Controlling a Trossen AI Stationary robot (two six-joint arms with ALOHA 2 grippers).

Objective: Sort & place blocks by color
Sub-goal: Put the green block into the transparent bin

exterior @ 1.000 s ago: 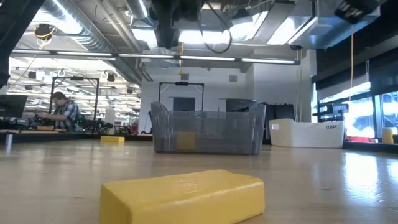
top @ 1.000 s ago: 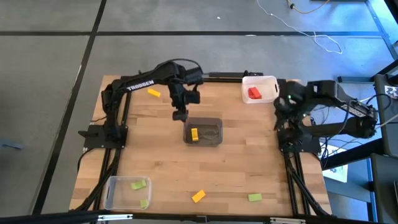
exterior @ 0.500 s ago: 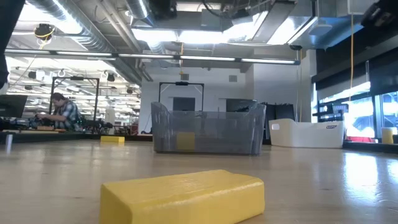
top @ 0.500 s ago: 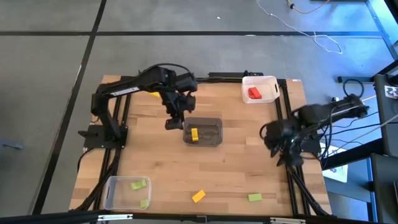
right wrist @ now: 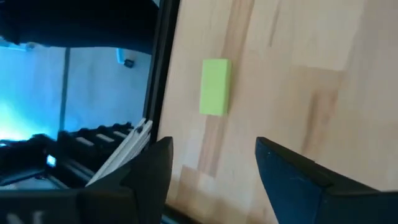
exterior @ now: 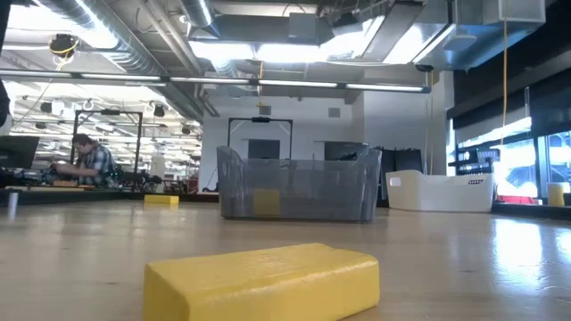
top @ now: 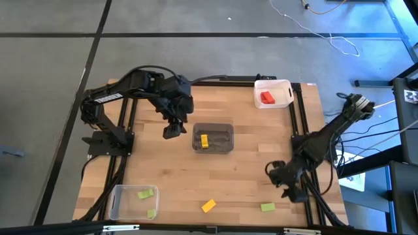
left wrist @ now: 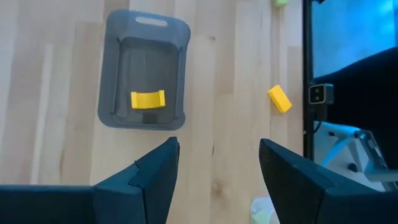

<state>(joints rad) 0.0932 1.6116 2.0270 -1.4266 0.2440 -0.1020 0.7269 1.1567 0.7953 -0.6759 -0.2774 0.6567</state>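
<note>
Right gripper (top: 282,177), jaws open, empty, nearing green block (top: 267,207) at its 7 o'clock; next: descend, close. Left gripper (top: 171,130) open, idle.

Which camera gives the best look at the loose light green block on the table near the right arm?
The right wrist view: the loose light green rectangular block sits large and unobstructed. The high view shows it tiny near the front edge. The low and left wrist views don't clearly show it.
</note>
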